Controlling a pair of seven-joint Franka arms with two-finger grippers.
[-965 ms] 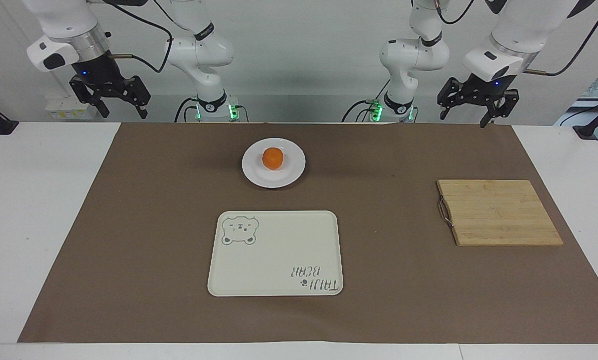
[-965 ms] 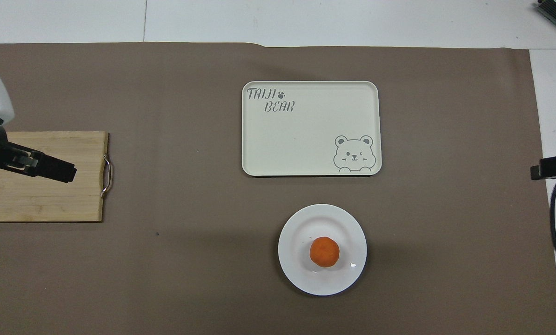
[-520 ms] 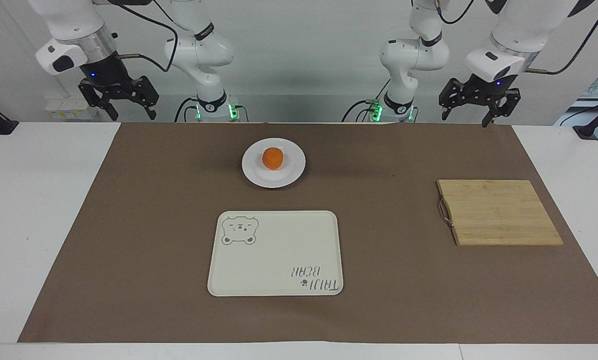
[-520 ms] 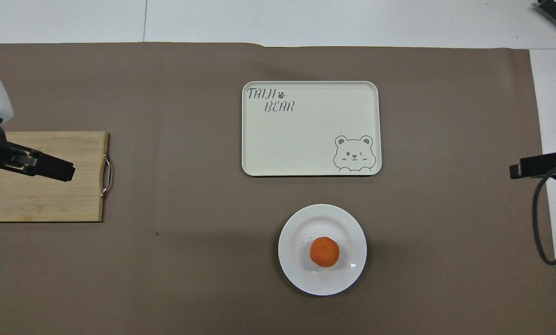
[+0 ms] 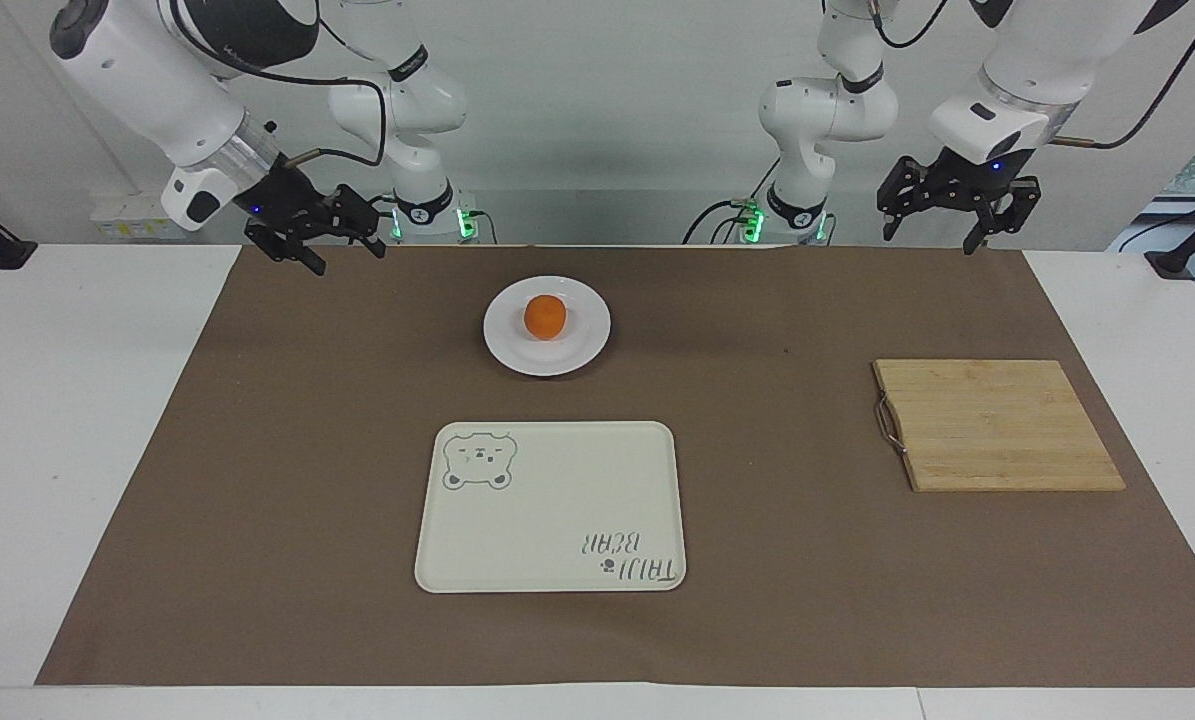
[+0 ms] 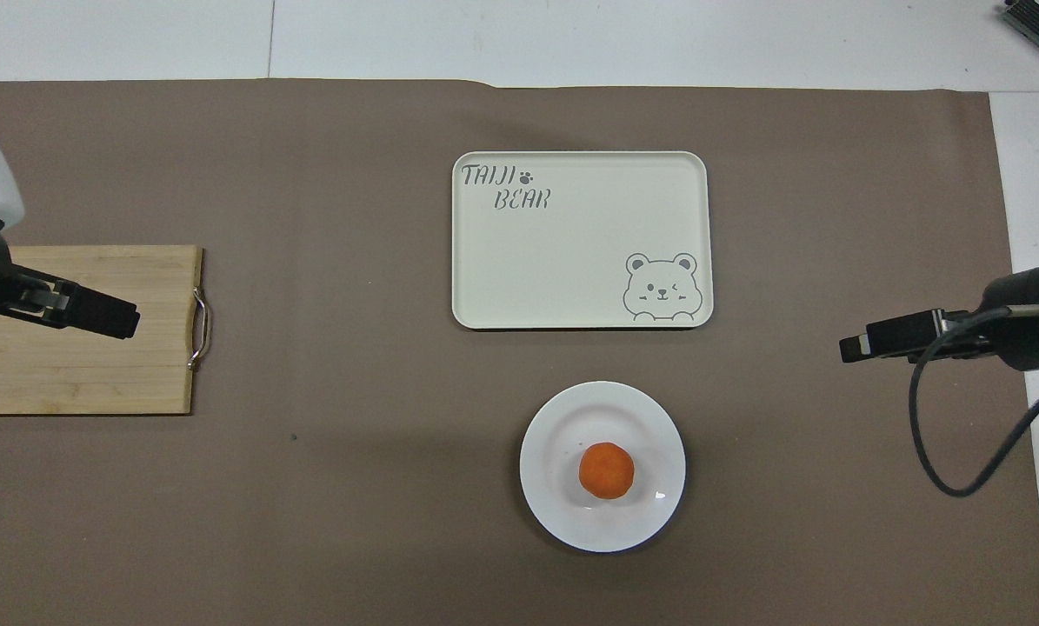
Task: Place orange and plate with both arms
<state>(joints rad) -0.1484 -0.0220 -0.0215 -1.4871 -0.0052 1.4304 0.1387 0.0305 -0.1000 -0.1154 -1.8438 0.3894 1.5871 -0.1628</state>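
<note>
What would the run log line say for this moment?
orange: on plate | left gripper: open, raised, waiting | right gripper: open, raised over mat, empty | tray: bare

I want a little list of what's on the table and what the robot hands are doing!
orange: on the plate
plate: on the brown mat, nearer the robots than the tray
tray: cream, bear drawing, nothing on it
cutting board: wooden, toward the left arm's end
right end effector: open, raised over the mat's edge
left end effector: open, raised, holding nothing
</note>
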